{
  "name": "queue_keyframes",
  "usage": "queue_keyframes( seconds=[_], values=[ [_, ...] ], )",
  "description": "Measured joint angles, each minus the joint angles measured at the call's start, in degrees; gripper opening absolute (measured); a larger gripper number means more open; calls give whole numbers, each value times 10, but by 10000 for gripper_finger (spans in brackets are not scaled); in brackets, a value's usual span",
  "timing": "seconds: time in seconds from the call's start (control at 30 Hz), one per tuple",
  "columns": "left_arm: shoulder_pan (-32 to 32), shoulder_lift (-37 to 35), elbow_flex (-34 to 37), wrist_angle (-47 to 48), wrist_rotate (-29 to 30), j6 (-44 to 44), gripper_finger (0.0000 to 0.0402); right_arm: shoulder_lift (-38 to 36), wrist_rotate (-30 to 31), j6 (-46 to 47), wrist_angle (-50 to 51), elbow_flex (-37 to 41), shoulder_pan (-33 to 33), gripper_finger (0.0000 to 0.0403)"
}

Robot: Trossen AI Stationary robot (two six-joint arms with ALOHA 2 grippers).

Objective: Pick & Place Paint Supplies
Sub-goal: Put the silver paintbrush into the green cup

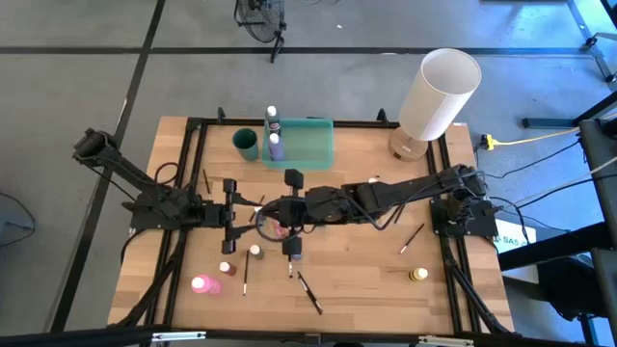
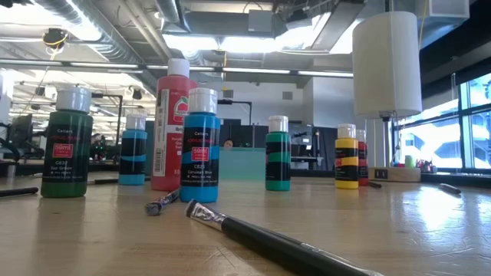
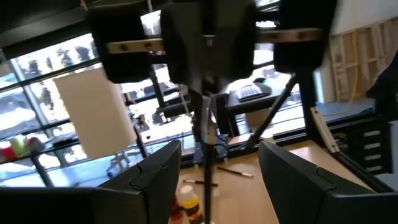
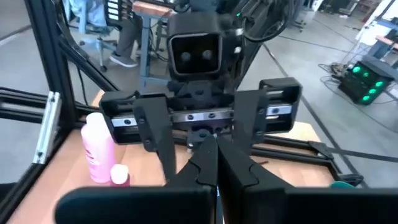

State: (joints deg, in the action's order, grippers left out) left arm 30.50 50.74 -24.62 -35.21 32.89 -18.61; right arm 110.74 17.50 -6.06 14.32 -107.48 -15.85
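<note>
While the shut right end effector pinches a thin dark paintbrush upright at mid-counter, the left end effector gapes around it; closing off-centre could knock the brush askew.

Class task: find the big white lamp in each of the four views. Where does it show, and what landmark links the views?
High view: white lamp at the table's far right corner.
Low view: upper right.
Left wrist view: pale cylinder before the windows.
Right wrist view: not in it.
Shared landmark: yellow paint bottle.
</note>
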Motion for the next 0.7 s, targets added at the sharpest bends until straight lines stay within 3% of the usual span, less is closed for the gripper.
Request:
queue_keyframes(
  seconds=[0.7],
  values=[
    [-55, 3, 0, 8, -24, 14, 212, 0, -15, 0, -17, 0, 19, 0]
  ],
)
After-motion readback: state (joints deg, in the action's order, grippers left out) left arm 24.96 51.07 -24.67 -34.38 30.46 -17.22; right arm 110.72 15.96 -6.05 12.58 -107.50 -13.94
